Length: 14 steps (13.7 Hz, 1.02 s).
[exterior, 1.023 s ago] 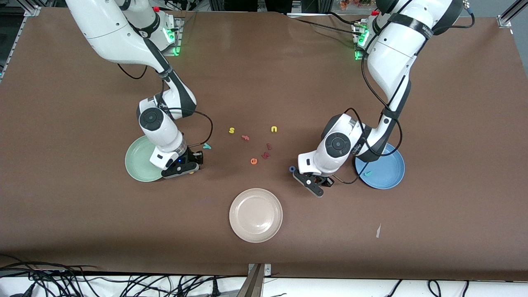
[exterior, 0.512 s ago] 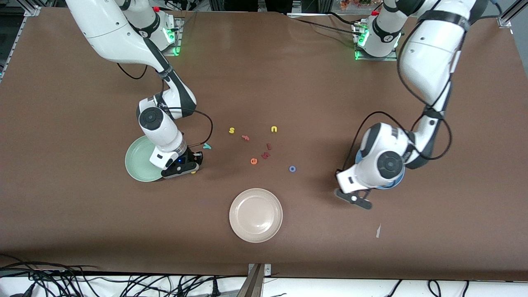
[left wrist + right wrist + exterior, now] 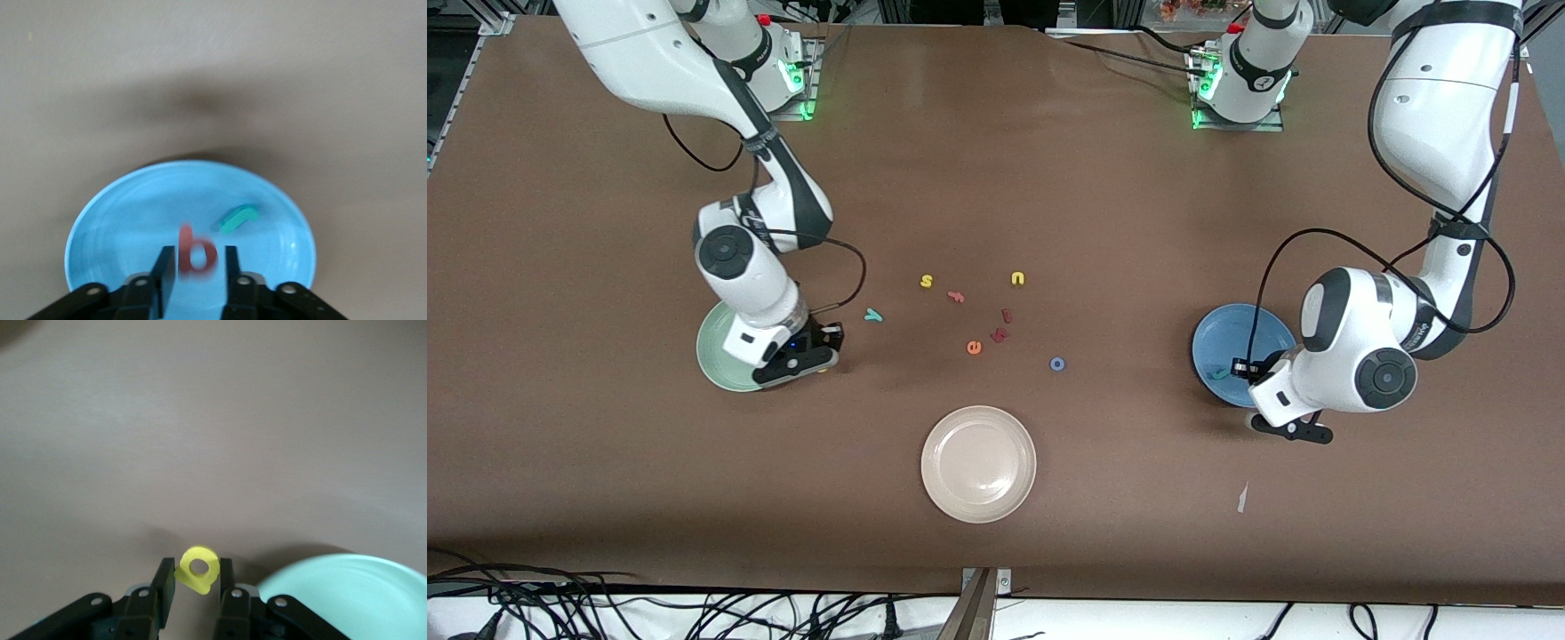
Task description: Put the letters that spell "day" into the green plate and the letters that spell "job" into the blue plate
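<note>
Over blue plate (image 3: 100, 227), left pincer (image 3: 197, 267) parted, b (image 3: 195, 250) seemingly loose, right pincer (image 3: 195, 581) clamping a (image 3: 198, 568).

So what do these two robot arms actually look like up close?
Both arms are glossy white with dark grey joints and round dark caps at the wrists. Loose black cables loop alongside them. Each ends in a black two-finger gripper: the left gripper, the right gripper. Green lights glow at their bases.

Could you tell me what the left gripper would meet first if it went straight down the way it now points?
Most likely the blue plate: the left gripper points down over it, the red b between its fingers.
</note>
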Each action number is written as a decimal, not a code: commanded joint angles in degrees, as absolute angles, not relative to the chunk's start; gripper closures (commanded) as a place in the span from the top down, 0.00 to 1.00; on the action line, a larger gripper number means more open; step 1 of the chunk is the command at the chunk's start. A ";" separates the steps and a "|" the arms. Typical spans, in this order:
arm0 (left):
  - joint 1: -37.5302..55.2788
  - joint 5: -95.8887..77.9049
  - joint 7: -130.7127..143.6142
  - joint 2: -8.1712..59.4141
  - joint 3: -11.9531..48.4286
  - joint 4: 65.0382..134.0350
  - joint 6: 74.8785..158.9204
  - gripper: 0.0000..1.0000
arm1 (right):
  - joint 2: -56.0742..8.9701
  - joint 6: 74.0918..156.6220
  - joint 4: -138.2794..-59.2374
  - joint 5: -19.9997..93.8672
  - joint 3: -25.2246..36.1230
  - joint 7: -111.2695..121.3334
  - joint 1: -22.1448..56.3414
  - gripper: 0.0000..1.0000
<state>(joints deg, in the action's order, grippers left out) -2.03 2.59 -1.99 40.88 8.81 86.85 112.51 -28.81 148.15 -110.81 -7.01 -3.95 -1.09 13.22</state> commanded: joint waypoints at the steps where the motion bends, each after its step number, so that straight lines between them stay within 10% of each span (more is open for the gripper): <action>1: -2.11 -0.69 1.30 38.94 9.67 88.51 111.36 1.00 | -23.66 144.14 -115.21 -7.12 -4.31 4.47 9.24 0.27; 4: 1.21 -4.83 15.42 38.76 11.33 87.11 110.83 1.00 | -21.36 147.99 -121.80 -6.77 -4.39 5.27 7.03 0.71; 14: 18.10 -4.48 49.28 43.76 10.90 82.18 123.28 1.00 | -25.30 151.33 -119.88 -6.06 -8.00 -30.63 17.04 0.73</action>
<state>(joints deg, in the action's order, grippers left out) 15.98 -3.58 45.45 41.18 11.94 84.60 120.00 -23.62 149.32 -120.46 -6.79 -8.39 -23.22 14.75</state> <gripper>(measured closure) 0.000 0.269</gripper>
